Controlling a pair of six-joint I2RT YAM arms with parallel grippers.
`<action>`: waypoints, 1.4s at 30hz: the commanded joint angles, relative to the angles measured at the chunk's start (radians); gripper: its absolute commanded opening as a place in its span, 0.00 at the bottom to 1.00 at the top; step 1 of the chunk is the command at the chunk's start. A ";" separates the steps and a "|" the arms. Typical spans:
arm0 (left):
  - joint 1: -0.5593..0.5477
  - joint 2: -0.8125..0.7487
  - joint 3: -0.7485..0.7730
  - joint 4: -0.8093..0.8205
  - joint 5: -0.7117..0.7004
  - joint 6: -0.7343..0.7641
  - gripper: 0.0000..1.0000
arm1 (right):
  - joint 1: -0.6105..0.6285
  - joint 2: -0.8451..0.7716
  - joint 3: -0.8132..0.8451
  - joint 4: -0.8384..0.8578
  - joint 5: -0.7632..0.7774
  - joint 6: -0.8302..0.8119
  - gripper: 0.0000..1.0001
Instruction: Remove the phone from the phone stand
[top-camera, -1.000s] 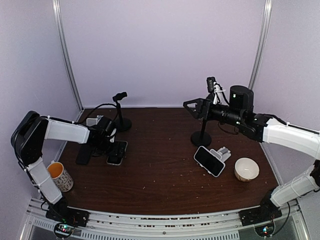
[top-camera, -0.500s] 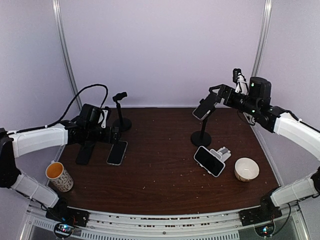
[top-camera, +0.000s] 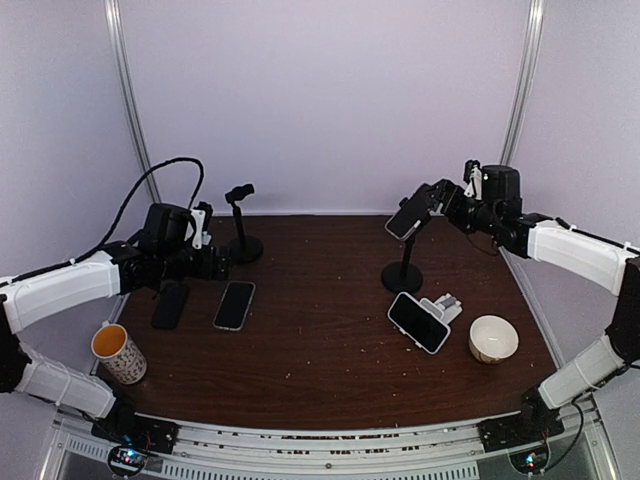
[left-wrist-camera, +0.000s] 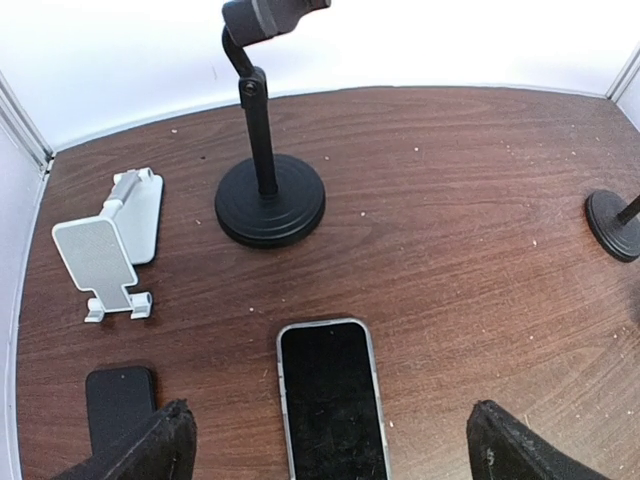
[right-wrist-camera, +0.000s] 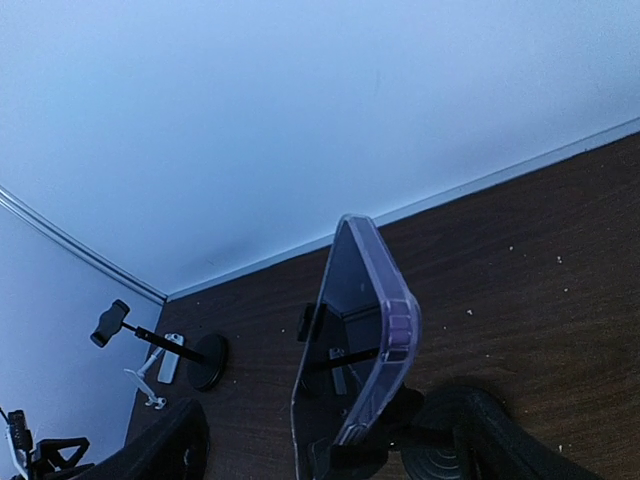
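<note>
Top external view: shows the phone (top-camera: 404, 217) clamped high on the black phone stand (top-camera: 402, 276), right of centre and toward the far side of the table (top-camera: 320, 370). Sits tilted, long axis climbing from lower left to upper right. Places the right gripper (right-wrist-camera: 330, 425) just to its right, reaching in from the right wall. Right wrist view: looks along the phone's clear-cased edge, long axis running up the frame, with one dark finger low on each side, spread wide and neither seen touching, so nothing gripped. Reads as the approach step, by judgement: calls for a short advance leftward along that edge, a close across the phone, then a pull up and away from the clamp. Risks tipping the stand if the clamp holds hard. Leaves the left gripper (left-wrist-camera: 330, 430) well apart on the left, likewise wide open, hovering over a flat phone (left-wrist-camera: 332, 395) near the second stand (left-wrist-camera: 268, 195); plainly the farther arm.
</note>
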 joint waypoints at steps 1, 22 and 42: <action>-0.005 -0.034 -0.018 0.030 -0.022 0.015 0.98 | -0.006 0.049 0.065 0.046 0.016 0.045 0.86; -0.005 -0.069 -0.024 0.013 -0.076 0.018 0.98 | -0.002 0.226 0.092 0.194 -0.118 0.196 0.29; -0.005 -0.093 0.003 0.015 -0.057 0.057 0.98 | 0.114 0.291 0.263 0.290 -0.437 0.168 0.03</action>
